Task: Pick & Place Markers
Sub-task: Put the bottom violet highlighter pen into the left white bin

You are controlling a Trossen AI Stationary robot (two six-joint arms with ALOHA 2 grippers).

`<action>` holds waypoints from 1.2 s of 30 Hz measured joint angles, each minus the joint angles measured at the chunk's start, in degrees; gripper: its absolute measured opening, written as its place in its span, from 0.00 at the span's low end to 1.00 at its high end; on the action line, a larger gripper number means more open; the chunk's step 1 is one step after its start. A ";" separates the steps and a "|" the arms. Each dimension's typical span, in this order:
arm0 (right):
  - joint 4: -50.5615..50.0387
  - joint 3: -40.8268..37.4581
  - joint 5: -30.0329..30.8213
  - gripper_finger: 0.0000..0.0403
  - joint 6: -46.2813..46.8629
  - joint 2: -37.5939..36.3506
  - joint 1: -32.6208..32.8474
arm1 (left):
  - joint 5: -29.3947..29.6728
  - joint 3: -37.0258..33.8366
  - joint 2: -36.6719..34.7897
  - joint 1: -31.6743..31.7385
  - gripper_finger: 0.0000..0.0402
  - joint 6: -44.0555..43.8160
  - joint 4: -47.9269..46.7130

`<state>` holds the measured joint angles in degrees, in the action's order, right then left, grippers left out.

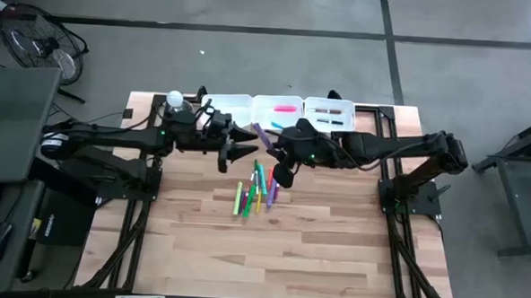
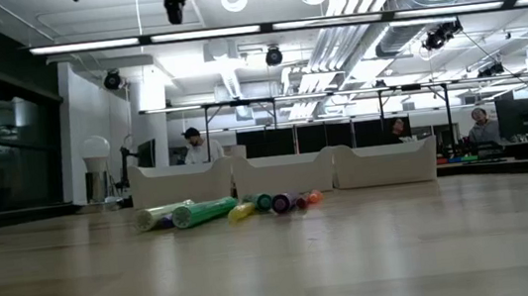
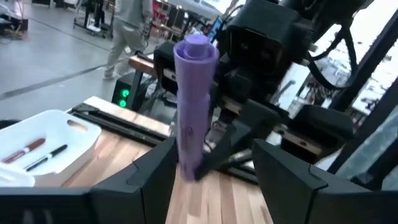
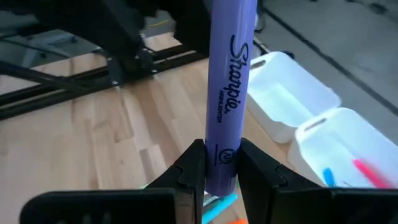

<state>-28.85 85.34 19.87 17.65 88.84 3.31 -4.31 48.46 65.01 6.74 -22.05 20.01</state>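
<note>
Purple marker (image 4: 229,93) fills the right wrist view, standing up between the right gripper's (image 4: 219,163) two dark fingers (image 4: 193,163), which are pressed against its lower barrel on both sides; black lettering runs along the barrel. Same marker in the left wrist view (image 3: 193,106): it rises between the left gripper's (image 3: 214,165) fingers (image 3: 152,171), which stand spread with clear space only on the right side of the barrel. Whether the finger on its left touches it cannot be told.

High view: both arms meet over the middle of the table (image 1: 314,259), left gripper (image 1: 239,148) and right gripper (image 1: 278,159) tip to tip, the purple marker (image 1: 261,133) slanting between them, raised just in front of the trays.

Loose markers (image 1: 256,189) lie in a cluster on the wood just below the grippers: green, yellow, orange, red and blue. Low view shows the same pile (image 2: 226,209) lying flat, green ones nearest the lens, both grippers only as dark shapes at the upper edge.

Three white trays (image 1: 276,109) sit side by side along the far edge. Middle tray holds a pink marker (image 1: 285,107); the right-hand one holds dark pens (image 1: 331,121); the left-hand tray is empty.

People (image 2: 199,145) sit at desks in the room beyond.
</note>
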 joint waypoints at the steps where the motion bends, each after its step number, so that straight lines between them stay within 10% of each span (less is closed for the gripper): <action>1: 0.02 0.00 -1.35 0.16 -0.16 0.00 -0.48 | 0.28 0.29 0.93 -0.02 0.51 -0.40 1.02; 11: -0.30 0.00 -9.08 0.16 -4.71 0.00 -2.68 | 2.53 4.51 6.27 0.00 0.51 -0.98 3.02; 21: -1.15 0.00 -11.85 0.16 -7.31 0.02 -4.77 | 5.17 4.57 6.54 -0.02 0.14 -0.49 -0.72; 30: -0.93 0.00 -13.30 0.16 -9.83 0.02 -6.45 | 6.33 4.57 6.54 0.06 0.14 0.81 -0.72; 36: -1.09 0.13 -16.37 0.43 -10.38 -1.50 -7.19 | 9.22 4.57 6.61 0.02 0.14 1.16 -1.14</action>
<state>-29.94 85.47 3.50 7.27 87.33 -3.88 4.91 53.04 71.62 6.76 -20.88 18.87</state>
